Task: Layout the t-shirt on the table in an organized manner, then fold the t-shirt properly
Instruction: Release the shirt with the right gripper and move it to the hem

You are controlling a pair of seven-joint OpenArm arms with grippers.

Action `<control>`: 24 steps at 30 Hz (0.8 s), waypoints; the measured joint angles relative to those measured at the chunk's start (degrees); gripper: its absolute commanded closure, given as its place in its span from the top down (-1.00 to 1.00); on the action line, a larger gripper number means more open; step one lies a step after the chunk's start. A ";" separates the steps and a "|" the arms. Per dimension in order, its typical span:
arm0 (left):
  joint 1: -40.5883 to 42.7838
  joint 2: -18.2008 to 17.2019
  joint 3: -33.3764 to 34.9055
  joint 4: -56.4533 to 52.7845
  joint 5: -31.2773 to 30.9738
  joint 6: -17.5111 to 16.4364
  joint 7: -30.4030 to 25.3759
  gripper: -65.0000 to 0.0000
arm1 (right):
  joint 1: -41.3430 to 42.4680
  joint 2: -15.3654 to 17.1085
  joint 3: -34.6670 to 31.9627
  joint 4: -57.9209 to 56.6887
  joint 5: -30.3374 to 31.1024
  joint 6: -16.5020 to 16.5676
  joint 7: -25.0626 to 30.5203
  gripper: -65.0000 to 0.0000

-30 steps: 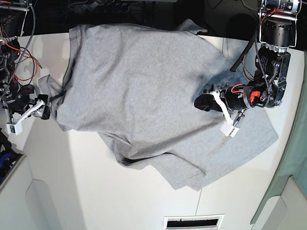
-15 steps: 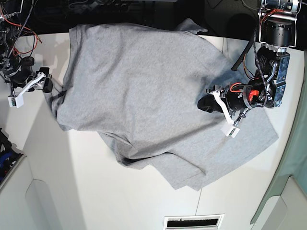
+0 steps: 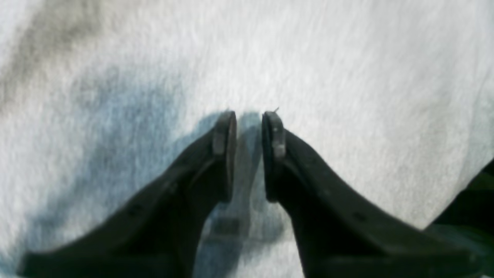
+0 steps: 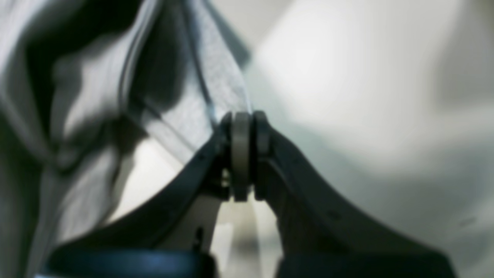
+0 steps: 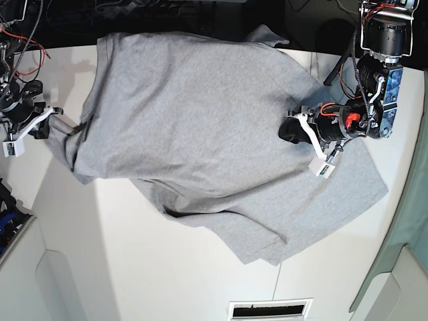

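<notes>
The light grey t-shirt (image 5: 200,120) lies spread but crooked on the white table (image 5: 167,267), plain side up, with its far edge over the table's back. My left gripper (image 5: 289,130) hovers above the shirt's right part. In the left wrist view its jaws (image 3: 249,119) stand narrowly apart with a strip of grey cloth (image 3: 328,58) between them. My right gripper (image 5: 48,124) is at the shirt's left edge. In the right wrist view it (image 4: 243,119) is shut on a taut corner of fabric (image 4: 216,88) lifted off the table.
A slotted vent (image 5: 269,309) sits at the table's front edge. Red and black cables (image 5: 27,60) hang by the right arm at the far left. A teal surface (image 5: 408,227) borders the table on the right. Dark space lies behind the back edge.
My right gripper has closed on the shirt's left edge and drawn that corner outward to the left. The left gripper has shifted slightly toward the back, staying above the cloth.
</notes>
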 measured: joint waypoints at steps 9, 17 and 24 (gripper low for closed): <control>2.38 0.00 -0.11 0.15 -0.11 -0.37 -1.46 -0.53 | 8.70 3.41 -0.07 0.00 -1.70 0.07 -0.07 -1.00; 2.38 0.00 -0.11 0.17 -0.09 -0.39 -1.36 -0.53 | 10.60 4.22 -0.07 0.00 0.96 -4.79 -0.52 -0.16; 2.38 0.00 -0.11 0.17 -0.09 -0.39 -1.29 -0.53 | 10.95 1.79 0.04 0.46 7.93 -0.48 -0.83 -0.16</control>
